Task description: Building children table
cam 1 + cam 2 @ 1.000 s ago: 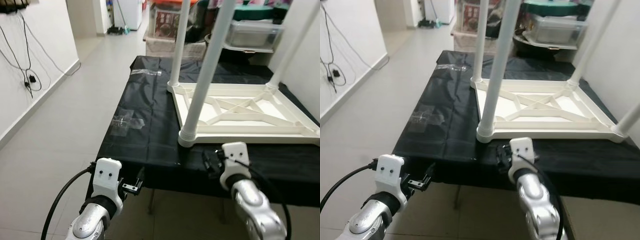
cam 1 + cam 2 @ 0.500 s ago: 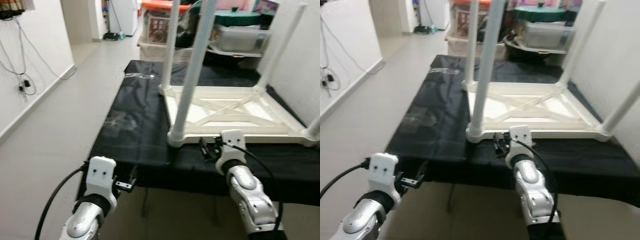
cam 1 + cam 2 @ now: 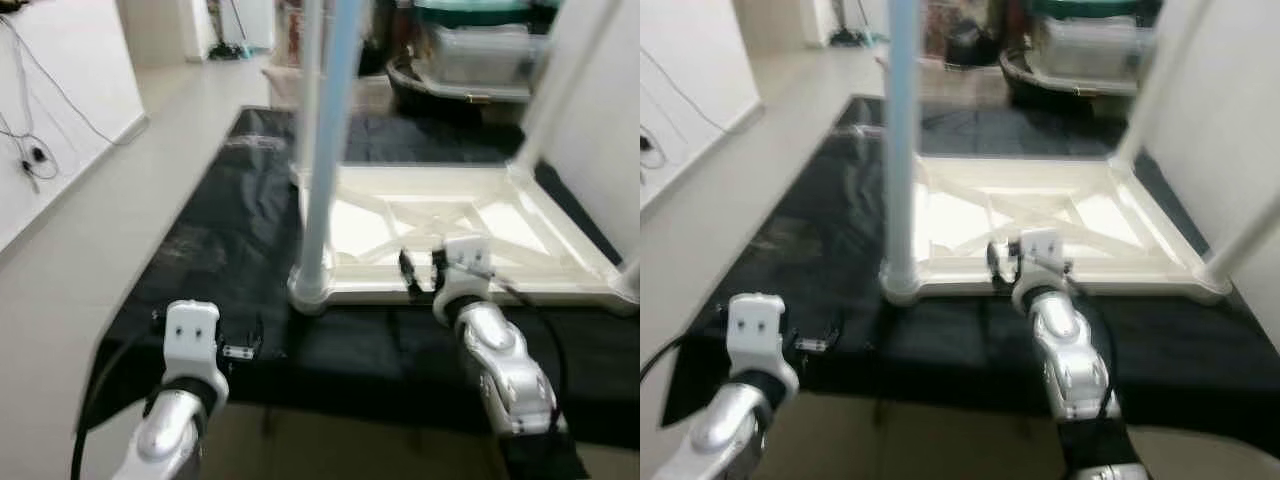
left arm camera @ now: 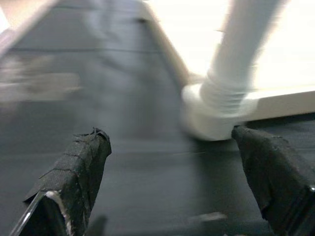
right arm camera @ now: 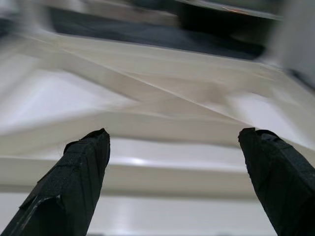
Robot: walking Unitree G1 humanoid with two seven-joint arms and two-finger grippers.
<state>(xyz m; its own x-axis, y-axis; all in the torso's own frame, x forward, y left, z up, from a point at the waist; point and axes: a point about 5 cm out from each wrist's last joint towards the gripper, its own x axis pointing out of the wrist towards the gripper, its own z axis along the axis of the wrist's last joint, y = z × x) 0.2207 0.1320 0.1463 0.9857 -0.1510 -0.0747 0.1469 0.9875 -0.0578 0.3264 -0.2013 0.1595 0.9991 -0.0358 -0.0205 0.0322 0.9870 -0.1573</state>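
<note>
A white children's table (image 3: 450,225) lies upside down on a black-covered work surface (image 3: 220,250), its legs pointing up. The nearest leg (image 3: 320,150) stands at the front left corner. My right gripper (image 3: 422,272) is open at the white frame's front edge, and its wrist view looks along the open fingers (image 5: 83,167) at the ribbed underside (image 5: 162,98). My left gripper (image 3: 240,335) is open low over the black cover, left of the corner leg base (image 4: 216,108), with nothing between its fingers.
Storage boxes and a basin (image 3: 470,50) crowd the far end beyond the work surface. A pale wall (image 3: 60,110) with hanging cables runs along the left, with tiled floor (image 3: 120,200) between. A white wall stands at the right.
The camera has moved closer and the picture is blurred. My right gripper has come up to the table frame's front edge; my left gripper now hangs over the black cover, at the same height as before.
</note>
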